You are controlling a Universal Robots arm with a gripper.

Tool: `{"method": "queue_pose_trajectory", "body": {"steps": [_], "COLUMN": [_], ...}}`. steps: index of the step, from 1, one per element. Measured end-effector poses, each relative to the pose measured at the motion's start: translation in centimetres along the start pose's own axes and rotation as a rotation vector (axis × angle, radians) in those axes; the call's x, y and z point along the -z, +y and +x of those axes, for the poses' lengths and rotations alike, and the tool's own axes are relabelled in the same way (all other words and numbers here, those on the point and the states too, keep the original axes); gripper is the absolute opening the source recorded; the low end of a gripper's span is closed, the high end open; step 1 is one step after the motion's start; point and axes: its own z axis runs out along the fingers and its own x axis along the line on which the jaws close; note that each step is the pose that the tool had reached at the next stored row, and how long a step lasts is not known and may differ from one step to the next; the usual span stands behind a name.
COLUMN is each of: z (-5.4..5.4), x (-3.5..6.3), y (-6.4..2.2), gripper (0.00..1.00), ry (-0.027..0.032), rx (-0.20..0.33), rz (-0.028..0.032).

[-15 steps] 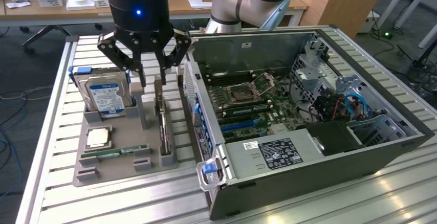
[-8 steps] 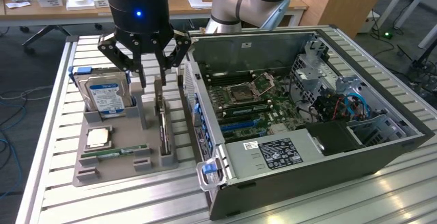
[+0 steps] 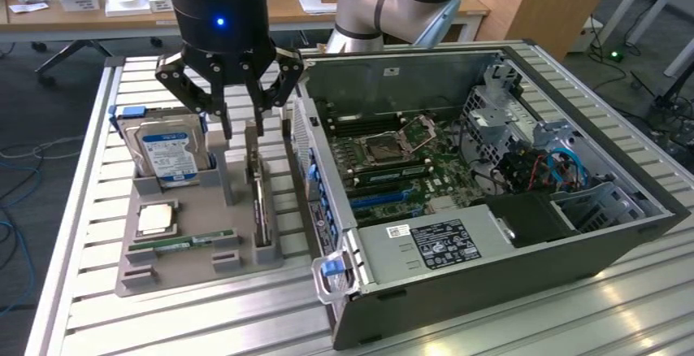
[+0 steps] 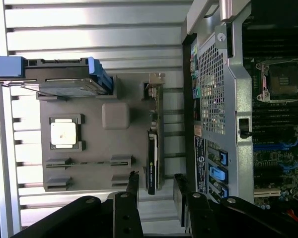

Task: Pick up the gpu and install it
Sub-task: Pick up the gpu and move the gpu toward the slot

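Note:
The gpu (image 3: 260,203) stands on edge in a slot of the grey holder tray (image 3: 179,271), a thin dark card with a green board. In the wrist view the gpu (image 4: 153,154) runs lengthwise away from my fingers, its silvery bracket at the far end. My gripper (image 3: 240,126) hangs open just above the card's end nearest the arm, with nothing between its fingers. Seen from the wrist, the gripper (image 4: 156,184) straddles the line of the card, one black finger (image 4: 132,184) on each side, apart from it.
An open computer case (image 3: 607,234) lies at the exterior view's right of the tray, its motherboard (image 3: 404,161) exposed. The tray also holds a blue-labelled hard drive (image 3: 171,154), a CPU (image 3: 158,218) and a RAM stick (image 3: 182,243). All rests on a slatted aluminium table (image 3: 87,315).

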Motion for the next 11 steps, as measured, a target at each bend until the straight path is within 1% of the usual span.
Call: {"method": "queue_pose_trajectory", "body": {"steps": [4, 11], "z": [0.0, 0.1], "x": [-0.4, -1.68], "y": [-0.02, -0.08], "gripper": [0.42, 0.42], "ry": [0.0001, 0.0001], "rx": [0.0, 0.0], "rz": [0.0001, 0.0]}}
